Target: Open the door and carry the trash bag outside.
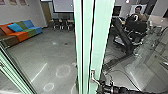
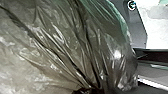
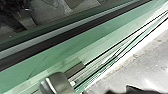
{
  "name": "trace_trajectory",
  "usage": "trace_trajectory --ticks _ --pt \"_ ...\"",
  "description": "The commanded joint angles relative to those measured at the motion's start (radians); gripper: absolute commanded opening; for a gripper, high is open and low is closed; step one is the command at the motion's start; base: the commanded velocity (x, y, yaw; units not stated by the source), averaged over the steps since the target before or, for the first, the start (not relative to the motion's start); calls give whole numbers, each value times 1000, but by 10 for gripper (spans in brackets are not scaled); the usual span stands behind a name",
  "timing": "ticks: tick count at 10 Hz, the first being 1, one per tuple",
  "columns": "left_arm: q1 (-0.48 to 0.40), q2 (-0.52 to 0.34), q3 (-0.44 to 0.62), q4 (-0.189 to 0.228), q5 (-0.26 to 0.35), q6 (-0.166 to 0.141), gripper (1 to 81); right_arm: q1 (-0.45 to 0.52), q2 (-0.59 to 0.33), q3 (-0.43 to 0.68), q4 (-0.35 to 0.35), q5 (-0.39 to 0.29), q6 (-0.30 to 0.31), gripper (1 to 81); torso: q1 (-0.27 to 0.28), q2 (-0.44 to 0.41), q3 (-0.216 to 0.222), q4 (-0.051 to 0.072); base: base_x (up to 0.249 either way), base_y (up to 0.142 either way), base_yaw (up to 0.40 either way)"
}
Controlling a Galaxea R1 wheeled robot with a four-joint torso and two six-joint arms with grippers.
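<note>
Here's the trash bag (image 2: 75, 45), large and close in the left wrist view, folds racing down to a tight bunch, and that reads as the left claw (image 2: 86, 91) clenched on its neck. Pickup, by my call, is done! Over to the right claw (image 1: 99, 87), down by the door handle (image 1: 92, 75) on the pale green door frame (image 1: 83, 35): near it for certain, but released or clenched, I cannot tell. So of the 2 big jobs, opening and carrying, the door looks like the live one. Is it ajar? No clear gap to call; with all that glass about, I can't say if it is shut or slightly open. Beyond the frame lie the grey floor (image 1: 55, 60), the colourful sofa (image 1: 21, 31) and 1 seated person (image 1: 140, 15). Left to play, I judge: a wide enough opening, then the bag through it and outside.
</note>
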Motion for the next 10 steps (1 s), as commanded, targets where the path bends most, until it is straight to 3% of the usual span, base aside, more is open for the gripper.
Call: trace_trajectory --ticks 1,5,10 --pt "-29 5 6 1 71 0 10 -101 -45 -2 8 -277 1 811 0 0 0 0 0 0 0" --pt "-29 5 6 1 71 0 10 -100 -65 21 8 -277 0 811 0 0 0 0 0 0 0" --pt "-27 4 6 -1 71 0 10 -83 -93 35 8 -276 0 811 0 0 -115 0 0 0 0"
